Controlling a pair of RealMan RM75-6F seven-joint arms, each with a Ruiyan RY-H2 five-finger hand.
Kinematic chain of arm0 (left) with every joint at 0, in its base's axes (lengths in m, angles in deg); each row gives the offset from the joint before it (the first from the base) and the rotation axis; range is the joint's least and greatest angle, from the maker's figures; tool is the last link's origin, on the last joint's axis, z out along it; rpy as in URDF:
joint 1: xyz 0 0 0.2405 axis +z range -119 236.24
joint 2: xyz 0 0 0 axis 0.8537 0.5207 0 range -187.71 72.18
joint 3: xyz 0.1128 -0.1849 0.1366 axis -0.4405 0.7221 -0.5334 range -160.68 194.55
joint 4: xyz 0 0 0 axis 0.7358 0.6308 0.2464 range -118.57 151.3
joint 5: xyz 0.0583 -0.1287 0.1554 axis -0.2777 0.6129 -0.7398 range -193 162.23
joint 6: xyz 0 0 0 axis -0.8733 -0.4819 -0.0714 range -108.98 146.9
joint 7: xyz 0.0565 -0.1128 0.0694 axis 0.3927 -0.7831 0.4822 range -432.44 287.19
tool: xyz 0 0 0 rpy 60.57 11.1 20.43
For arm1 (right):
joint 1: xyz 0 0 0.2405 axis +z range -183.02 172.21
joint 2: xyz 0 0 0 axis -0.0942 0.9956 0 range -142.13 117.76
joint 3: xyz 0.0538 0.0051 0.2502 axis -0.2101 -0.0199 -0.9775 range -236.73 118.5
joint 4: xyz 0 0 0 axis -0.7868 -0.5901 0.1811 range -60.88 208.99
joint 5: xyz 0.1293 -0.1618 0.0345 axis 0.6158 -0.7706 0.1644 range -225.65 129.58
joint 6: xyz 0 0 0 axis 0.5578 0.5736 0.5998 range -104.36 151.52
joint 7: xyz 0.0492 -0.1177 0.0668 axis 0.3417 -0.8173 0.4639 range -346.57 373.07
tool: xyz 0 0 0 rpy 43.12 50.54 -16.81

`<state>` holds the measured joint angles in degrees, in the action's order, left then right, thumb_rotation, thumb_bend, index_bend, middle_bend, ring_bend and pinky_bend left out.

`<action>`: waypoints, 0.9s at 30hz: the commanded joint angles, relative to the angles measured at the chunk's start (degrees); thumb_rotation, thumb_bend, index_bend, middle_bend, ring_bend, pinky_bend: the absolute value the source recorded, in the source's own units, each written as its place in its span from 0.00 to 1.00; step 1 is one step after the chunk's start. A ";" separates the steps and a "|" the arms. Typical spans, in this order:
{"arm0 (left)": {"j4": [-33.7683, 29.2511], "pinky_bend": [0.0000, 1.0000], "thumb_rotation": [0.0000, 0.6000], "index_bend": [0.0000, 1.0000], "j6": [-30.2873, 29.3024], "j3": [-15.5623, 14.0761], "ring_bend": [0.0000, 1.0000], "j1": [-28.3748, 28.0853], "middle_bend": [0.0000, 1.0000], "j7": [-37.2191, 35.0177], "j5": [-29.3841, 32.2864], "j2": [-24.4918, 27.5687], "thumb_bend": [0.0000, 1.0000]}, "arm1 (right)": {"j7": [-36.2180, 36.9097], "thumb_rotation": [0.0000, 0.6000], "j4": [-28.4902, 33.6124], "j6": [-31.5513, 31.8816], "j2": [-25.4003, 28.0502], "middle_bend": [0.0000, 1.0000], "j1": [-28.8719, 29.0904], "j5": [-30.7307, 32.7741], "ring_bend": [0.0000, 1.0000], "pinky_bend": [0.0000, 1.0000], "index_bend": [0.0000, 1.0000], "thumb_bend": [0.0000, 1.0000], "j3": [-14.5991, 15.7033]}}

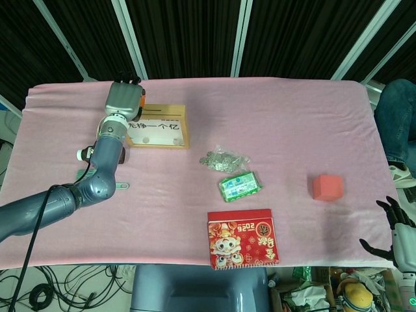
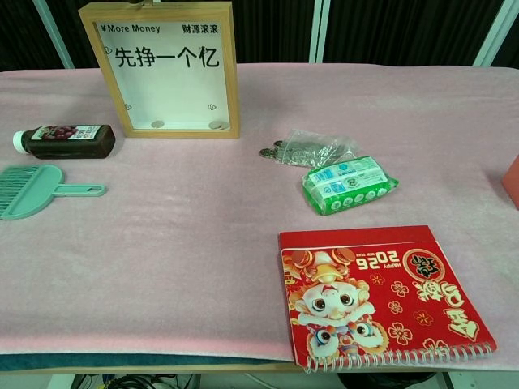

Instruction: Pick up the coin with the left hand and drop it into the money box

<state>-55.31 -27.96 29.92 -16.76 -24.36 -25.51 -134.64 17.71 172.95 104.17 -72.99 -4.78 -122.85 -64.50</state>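
Left hand (image 1: 123,99), grasp not discernible from above, poised directly over the left end of the wooden-framed, clear-fronted money box (image 1: 158,127).

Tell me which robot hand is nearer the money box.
Left. The left robot hand hovers over the top left corner of the money box. The right robot hand hangs off the table's near right edge, far from the box.

We cannot tell whether the left hand (image 1: 123,99) holds a coin; the right hand (image 1: 398,229) is cut off at lower right.
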 commanded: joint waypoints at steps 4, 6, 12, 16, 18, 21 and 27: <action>-0.19 0.02 1.00 0.45 0.36 -0.50 0.00 -0.24 0.11 0.66 0.56 0.11 0.45 | 0.07 1.00 0.02 -0.02 0.03 0.03 -0.01 0.07 0.11 0.20 0.16 0.09 -0.04; -0.59 0.02 1.00 0.33 0.85 -0.57 0.00 -0.31 0.10 0.72 0.55 0.47 0.45 | 0.08 1.00 0.03 -0.05 0.05 0.03 0.00 0.07 0.11 0.20 0.16 0.09 -0.04; -2.73 0.02 1.00 0.11 1.71 -0.55 0.00 -0.43 0.08 0.18 0.36 2.03 0.45 | 0.18 1.00 0.05 -0.17 0.07 0.03 0.03 0.13 0.11 0.20 0.16 0.09 -0.07; -5.12 0.02 1.00 0.09 0.95 -0.05 0.00 -0.49 0.08 -0.78 -0.13 3.64 0.45 | 0.27 1.00 0.04 -0.14 0.09 0.03 0.03 0.03 0.11 0.20 0.16 0.09 -0.06; -6.72 0.02 1.00 0.09 -0.32 0.60 0.00 -0.25 0.08 -1.87 -1.24 4.57 0.45 | 0.29 1.00 -0.03 -0.14 0.06 0.03 0.04 0.07 0.11 0.20 0.16 0.09 -0.10; -11.21 0.02 1.00 0.09 -3.52 1.44 0.00 0.70 0.06 -3.45 -4.35 7.11 0.45 | 0.23 1.00 -0.22 -0.25 0.00 0.03 0.12 0.13 0.11 0.20 0.16 0.09 -0.15; -29.86 0.01 1.00 0.08 -12.33 0.92 0.00 7.53 0.03 -7.27 -14.45 18.48 0.40 | -0.51 1.00 -0.75 -0.25 -0.31 0.03 0.40 0.35 0.11 0.20 0.18 0.10 -0.43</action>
<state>-75.18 -34.71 31.28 -13.82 -29.01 -33.50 -122.92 17.28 172.25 103.85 -73.27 -4.38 -122.44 -64.91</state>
